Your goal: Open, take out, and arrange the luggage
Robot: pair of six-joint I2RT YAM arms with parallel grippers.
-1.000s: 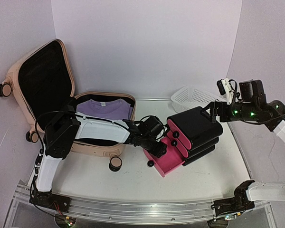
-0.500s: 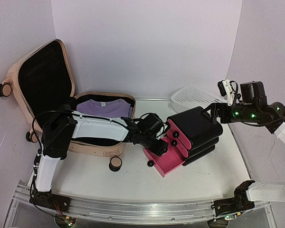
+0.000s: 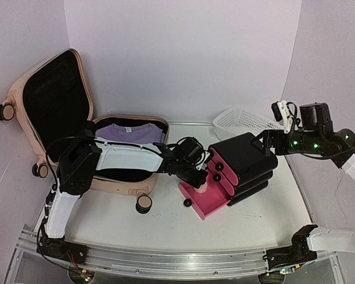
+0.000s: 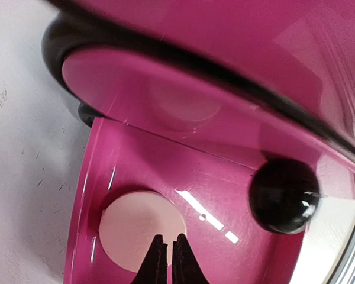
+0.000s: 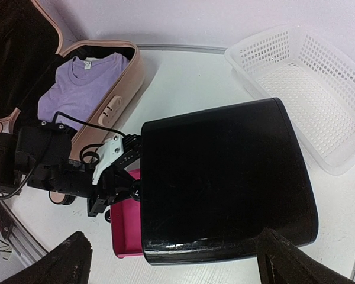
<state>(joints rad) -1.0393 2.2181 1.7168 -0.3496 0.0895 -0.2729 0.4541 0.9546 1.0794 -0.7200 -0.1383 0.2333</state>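
Our left gripper (image 4: pixel 165 261) has its fingertips pressed together with nothing between them. They're sitting right over a pale round object (image 4: pixel 141 228) on the floor of the magenta drawer (image 3: pixel 204 201), though we honestly can't tell if they touch it. A shiny black knob (image 4: pixel 284 195) sits just beside, up and to the right in the wrist view.

That drawer is the bottom one and it's pulled out of the drawer unit (image 3: pixel 244 155), which has a black top and magenta fronts and stands mid-table. Our right gripper (image 5: pixel 173 248) hangs above that black top with its fingers spread wide, holding nothing.

The luggage (image 3: pixel 53 100) is on the left side of the table (image 3: pixel 165 231). It's wide open, with the lid leaning up toward the left wall so the black lining shows. A purple shirt (image 3: pixel 133 135) lies flat in the lower half. A white basket (image 3: pixel 239 121) sits behind the drawer unit, at the far right.
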